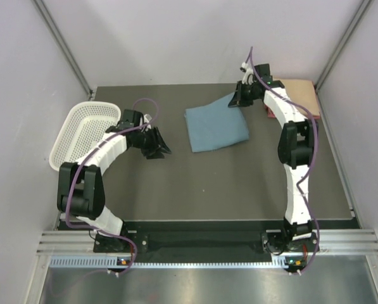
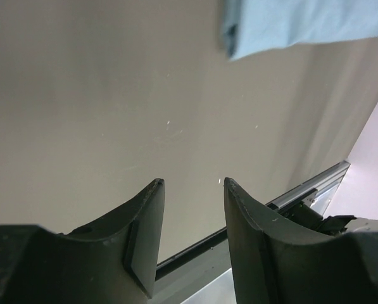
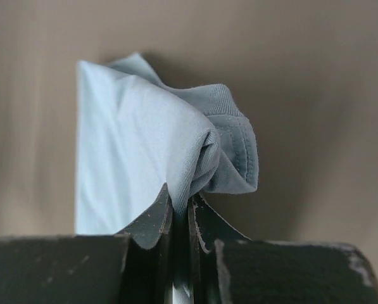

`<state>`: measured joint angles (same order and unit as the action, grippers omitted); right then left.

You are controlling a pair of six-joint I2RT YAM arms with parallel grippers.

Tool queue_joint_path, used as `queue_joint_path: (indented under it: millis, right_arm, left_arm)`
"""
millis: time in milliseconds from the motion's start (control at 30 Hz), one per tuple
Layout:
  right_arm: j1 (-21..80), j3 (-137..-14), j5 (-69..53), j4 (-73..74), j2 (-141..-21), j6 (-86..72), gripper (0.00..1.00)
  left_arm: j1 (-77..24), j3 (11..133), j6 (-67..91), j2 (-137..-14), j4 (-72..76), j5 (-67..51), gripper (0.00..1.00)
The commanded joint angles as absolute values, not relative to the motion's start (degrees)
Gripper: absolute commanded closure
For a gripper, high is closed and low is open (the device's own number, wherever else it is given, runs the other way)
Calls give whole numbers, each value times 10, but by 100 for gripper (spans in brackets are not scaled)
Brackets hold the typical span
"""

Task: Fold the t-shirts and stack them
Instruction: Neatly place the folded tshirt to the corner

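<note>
A folded blue-grey t-shirt (image 1: 215, 126) lies on the dark table at centre back. Its far right corner is pulled up toward my right gripper (image 1: 240, 96), which is shut on a bunched fold of that cloth (image 3: 195, 152). Behind the right arm, a peach t-shirt (image 1: 298, 94) lies folded flat on a pink-red one (image 1: 270, 114) in the back right corner. My left gripper (image 1: 158, 147) hovers left of the blue-grey shirt, open with nothing between its fingers (image 2: 144, 221). The shirt's near corner (image 2: 290, 25) shows at the top of the left wrist view.
A white mesh basket (image 1: 81, 130) stands at the left edge of the table, beside the left arm. Grey walls close in the back and both sides. An aluminium rail (image 1: 207, 244) runs along the near edge.
</note>
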<state>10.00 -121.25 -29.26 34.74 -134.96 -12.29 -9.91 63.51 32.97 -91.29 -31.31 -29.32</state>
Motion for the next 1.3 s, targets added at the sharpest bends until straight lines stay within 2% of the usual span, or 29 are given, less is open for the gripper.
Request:
queue_joint_path:
  millis: [0,333,667,900,1067,1267]
  right_arm:
    - [104,-1224,-221,379,-1245,-52,100]
    - [97,-1289,-88,455,-1197,63,100]
    - [83,-1304,66,394,-1145,128,100]
    - [56,-1287,58,322,-1121,130,100]
    - [39,-1365,43,351,-1156,137,100]
    - [34,-1367,44,352,-1147,141,100]
  left_arm:
    - [-97,614,329,-885,-293,-301,53]
    - [-97,574,326,-888,-273,-310,53]
    - [-98,570,347,-903,-238,-330,54]
    - [-98,570,348,-919,-227,-335,54]
    - [-98,570,353,-925,-221,-337,54]
    - [-98,576,362,-938,-213,-341,55]
